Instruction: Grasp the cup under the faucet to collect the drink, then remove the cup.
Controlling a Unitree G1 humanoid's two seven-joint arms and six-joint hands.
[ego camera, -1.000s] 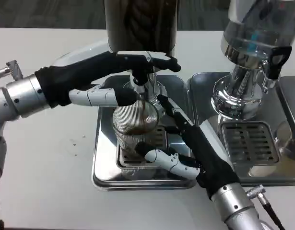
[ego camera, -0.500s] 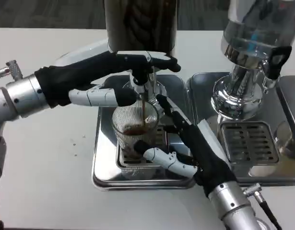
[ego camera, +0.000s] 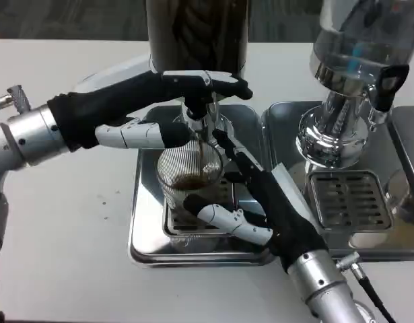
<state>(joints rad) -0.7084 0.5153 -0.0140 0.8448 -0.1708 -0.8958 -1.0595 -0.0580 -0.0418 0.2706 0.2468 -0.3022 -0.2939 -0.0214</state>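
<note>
The cup [ego camera: 188, 180] is standing on the grate of the left drip tray [ego camera: 145, 232], straight under the faucet [ego camera: 201, 120], and a thin dark stream is falling into it. It looks like ribbed clear glass or plastic, and brown drink is gathering inside, so you should expect it to be stiff, a little slippery and growing heavier, with liquid that will slosh if you tilt it.

Your right hand [ego camera: 260, 202] is moving in around the cup from 4 o'clock, thumb curling across the lower front wall and fingers reaching along the side at 3 o'clock; it appears to be still open, not yet grasping the cup. Your left hand [ego camera: 136, 111] is reaching in from 9 o'clock, with its upper fingers lying over the faucet and its lower fingers just beside the cup's rim at 10 o'clock; it seems to be pressing the faucet, though how firmly it grips I cannot tell.

I would take hold of the ribbed wall, below the rim, and keep the cup upright.

The faucet is hanging close above the rim, so there is little room to lift. The tray's raised lip is lying at 6 o'clock, and a second dispenser [ego camera: 348, 81] is crowding 2 o'clock. The open white table [ego camera: 65, 229] at 7 to 8 o'clock is probably your freest way out.
</note>
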